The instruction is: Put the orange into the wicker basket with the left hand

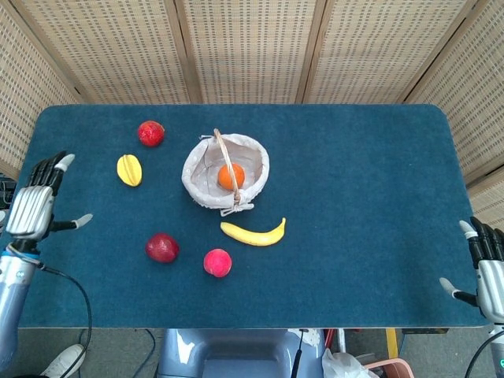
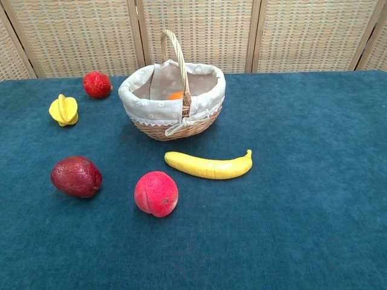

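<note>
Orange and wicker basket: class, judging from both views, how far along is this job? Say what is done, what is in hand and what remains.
Done: the orange lies inside the wicker basket; the chest view shows just its top above the cloth lining. In hand: nothing. The left hand is open at the table's left edge, the right hand open at the right edge. Left: seemingly nothing; the banana and other fruit are not part of the job.

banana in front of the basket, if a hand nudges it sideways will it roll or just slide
The banana lies flat on its curved side, so it would probably slide or pivot rather than roll. The blue cloth looks napped, so it likely drags and stops soon. Its skin looks smooth, maybe slippery in a grip.
</note>
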